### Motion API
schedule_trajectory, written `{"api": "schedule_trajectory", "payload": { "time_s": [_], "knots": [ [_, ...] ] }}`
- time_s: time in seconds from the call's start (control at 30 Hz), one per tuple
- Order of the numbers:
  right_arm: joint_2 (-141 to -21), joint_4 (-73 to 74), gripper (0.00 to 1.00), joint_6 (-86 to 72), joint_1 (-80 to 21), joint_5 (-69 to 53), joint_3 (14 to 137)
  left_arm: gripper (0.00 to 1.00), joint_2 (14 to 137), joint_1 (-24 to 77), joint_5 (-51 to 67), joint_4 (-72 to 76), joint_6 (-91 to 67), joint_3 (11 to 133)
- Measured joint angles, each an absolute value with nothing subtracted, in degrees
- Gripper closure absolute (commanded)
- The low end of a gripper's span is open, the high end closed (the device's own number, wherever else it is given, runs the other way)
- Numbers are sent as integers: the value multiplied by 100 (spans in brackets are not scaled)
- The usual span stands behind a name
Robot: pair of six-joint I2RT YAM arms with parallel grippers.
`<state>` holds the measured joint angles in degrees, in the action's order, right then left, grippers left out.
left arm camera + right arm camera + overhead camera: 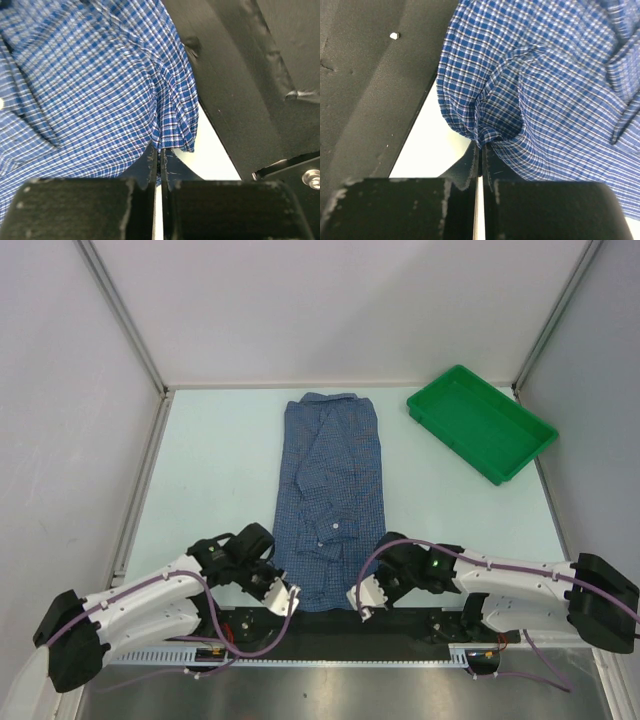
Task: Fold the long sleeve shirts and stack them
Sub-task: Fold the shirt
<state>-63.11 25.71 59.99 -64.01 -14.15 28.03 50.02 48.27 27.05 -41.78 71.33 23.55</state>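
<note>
The long sleeve shirt (330,490) is blue with a fine white check. It lies lengthwise in the middle of the table, collar at the far end and sleeves folded in over the body. My left gripper (290,598) is at the near left corner of the hem, and in the left wrist view it (160,152) is shut on a pinch of the shirt's (90,90) edge. At the near right corner my right gripper (362,602) is likewise shut (481,147) on a bunched bit of the shirt's (545,90) hem.
A green plastic tray (480,422) sits at the far right, angled towards the corner. A black strip (400,625) runs along the near table edge just in front of the hem. White walls and metal posts close in the table on three sides.
</note>
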Motion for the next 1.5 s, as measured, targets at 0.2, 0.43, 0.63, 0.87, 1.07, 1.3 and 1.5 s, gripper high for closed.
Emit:
{"api": "schedule_trajectory", "payload": {
  "time_s": [0.2,0.43,0.63,0.87,1.07,1.3,1.5],
  "knots": [
    [-6187,2740,100,5981,-6154,-1444,3028,100,4921,4827,2869,-4300,7046,2630],
    [-6357,2893,100,5935,-5553,-1594,3774,100,5426,4313,3236,-4495,7072,3155],
    [-7166,2978,100,6040,-4451,-1962,4928,100,6879,3122,3671,-4619,7107,4755],
    [-8934,3022,100,6390,-2963,-2556,6753,100,8833,2265,3913,-4554,6982,6718],
    [-10512,3063,100,6549,-2276,-2838,8219,100,10492,1754,3894,-4460,6632,8305],
    [-11968,3094,100,6549,-1909,-2895,9572,100,11714,1404,3588,-4287,6165,9284],
    [-12234,3273,100,6626,-1835,-2895,9765,97,12040,1387,3358,-4128,5861,9465]
  ]
}}
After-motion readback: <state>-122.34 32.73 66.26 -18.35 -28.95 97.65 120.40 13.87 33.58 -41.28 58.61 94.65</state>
